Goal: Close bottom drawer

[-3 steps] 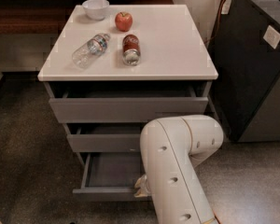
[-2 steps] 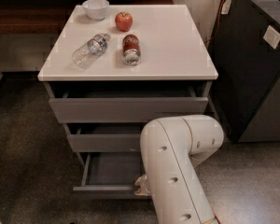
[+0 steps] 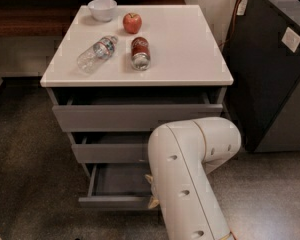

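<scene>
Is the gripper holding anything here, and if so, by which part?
It is holding nothing. The gripper is mostly hidden behind the white arm, at the front edge of the pulled-out matte grey bottom drawer. No hold shows.

text: none legible | claw: at bottom drawer front, mostly behind arm

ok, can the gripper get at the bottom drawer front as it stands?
Probably yes. The bottom drawer stands pulled out, and the gripper, mostly hidden behind the arm, sits at the end of the drawer's front nearest that arm. Nothing else shows between them.
</scene>
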`<state>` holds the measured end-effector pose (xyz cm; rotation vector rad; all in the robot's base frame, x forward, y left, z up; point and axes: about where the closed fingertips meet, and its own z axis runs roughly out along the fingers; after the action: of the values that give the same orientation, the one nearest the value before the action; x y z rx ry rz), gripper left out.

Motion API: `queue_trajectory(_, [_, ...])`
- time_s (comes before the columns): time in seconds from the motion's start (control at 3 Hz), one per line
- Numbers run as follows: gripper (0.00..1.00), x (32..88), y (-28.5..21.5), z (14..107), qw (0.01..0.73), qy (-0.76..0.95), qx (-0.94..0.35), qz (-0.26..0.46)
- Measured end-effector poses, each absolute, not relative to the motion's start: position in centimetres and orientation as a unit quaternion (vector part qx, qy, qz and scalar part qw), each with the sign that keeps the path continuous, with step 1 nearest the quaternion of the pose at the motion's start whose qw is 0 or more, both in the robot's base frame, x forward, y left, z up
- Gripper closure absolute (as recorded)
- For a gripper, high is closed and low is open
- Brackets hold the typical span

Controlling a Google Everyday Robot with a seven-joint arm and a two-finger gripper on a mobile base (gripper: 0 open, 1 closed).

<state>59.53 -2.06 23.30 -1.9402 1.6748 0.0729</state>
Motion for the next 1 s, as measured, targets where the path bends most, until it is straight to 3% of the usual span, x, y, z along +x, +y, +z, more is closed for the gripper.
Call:
queue_trajectory(0.67, [0.0, 57.3, -0.2, 23.8, 0.3, 0.602, -0.739, 0.038])
queue_trajectory(1.0, [0.16, 55.4, 0.9, 23.3, 0.304, 0.598, -0.74, 0.051])
